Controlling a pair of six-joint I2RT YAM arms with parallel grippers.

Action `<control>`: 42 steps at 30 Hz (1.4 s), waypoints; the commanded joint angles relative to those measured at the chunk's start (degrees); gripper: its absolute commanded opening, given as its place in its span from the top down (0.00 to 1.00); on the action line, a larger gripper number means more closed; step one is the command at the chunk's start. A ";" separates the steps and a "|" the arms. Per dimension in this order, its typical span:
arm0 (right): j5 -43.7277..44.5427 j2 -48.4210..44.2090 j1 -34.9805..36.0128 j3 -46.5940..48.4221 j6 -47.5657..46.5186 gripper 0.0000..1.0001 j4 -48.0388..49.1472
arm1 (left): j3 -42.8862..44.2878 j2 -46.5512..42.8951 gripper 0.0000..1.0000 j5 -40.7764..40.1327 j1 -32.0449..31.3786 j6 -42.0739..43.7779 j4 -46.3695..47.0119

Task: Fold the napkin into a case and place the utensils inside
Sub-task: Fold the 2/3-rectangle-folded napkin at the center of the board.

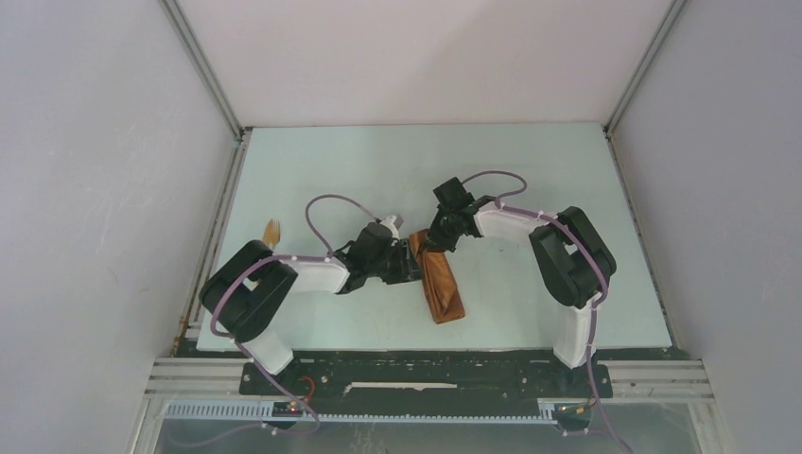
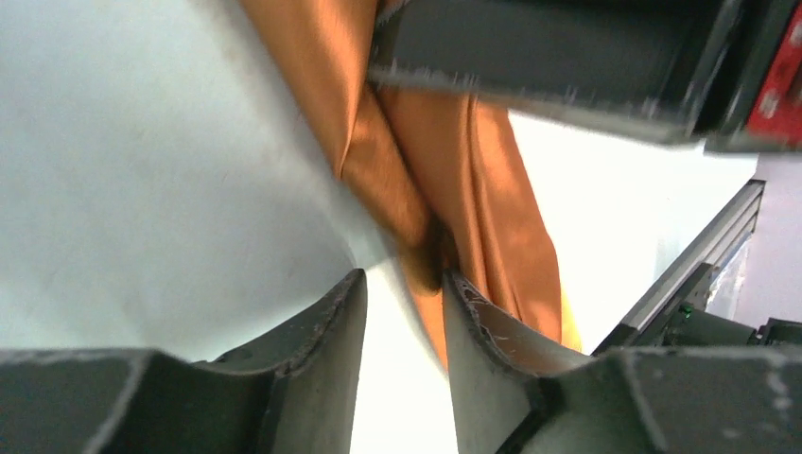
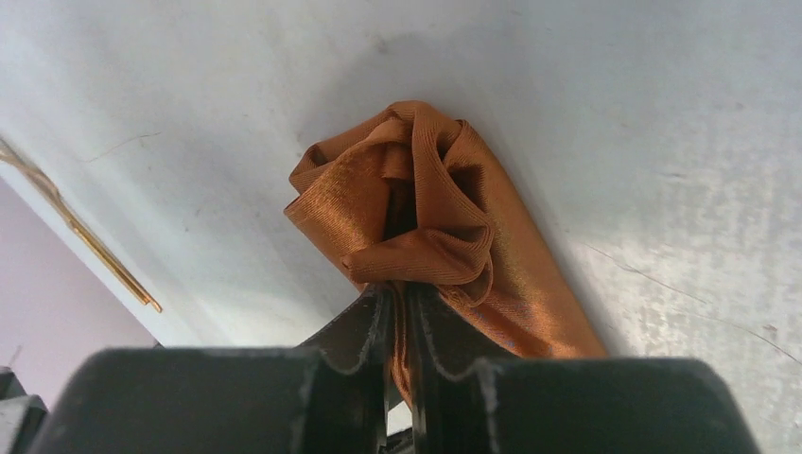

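Observation:
The rust-orange napkin [image 1: 444, 287] lies in the middle of the table [image 1: 530, 180] as a narrow oblong case, its far end bunched up [image 3: 416, 180]. My right gripper [image 1: 434, 242] [image 3: 402, 295] is at that far end, its jaws nearly together with a fold of cloth pinched between them. My left gripper [image 1: 413, 269] [image 2: 405, 284] comes in low from the left side of the napkin [image 2: 473, 180]. It is open, its tips at the cloth's edge and bare table showing in the gap. The wooden utensils [image 1: 272, 232] [image 3: 80, 232] lie at the table's left edge, apart from both grippers.
The right gripper's body [image 2: 567, 57] hangs close over the left fingers. Grey walls enclose the table, with a metal rail [image 1: 426, 364] along the near edge. The two arms meet at the napkin.

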 commanded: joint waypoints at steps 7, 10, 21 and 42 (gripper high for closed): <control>-1.73 -0.27 0.51 -2.29 -2.87 0.83 6.78 | -2.08 -13.08 0.09 -3.15 0.30 5.83 -9.21; -1.78 -0.77 0.34 -2.75 -3.21 0.83 7.11 | 1.28 -9.58 0.00 -2.37 -0.93 4.56 -9.06; -6.17 -1.45 -0.58 -5.22 -3.56 0.83 10.58 | 7.29 -0.01 0.13 -8.97 -2.14 4.95 -9.89; -16.50 -13.71 -4.71 -8.16 -14.66 0.24 8.87 | 4.31 3.60 0.50 -15.23 -1.76 1.75 -12.91</control>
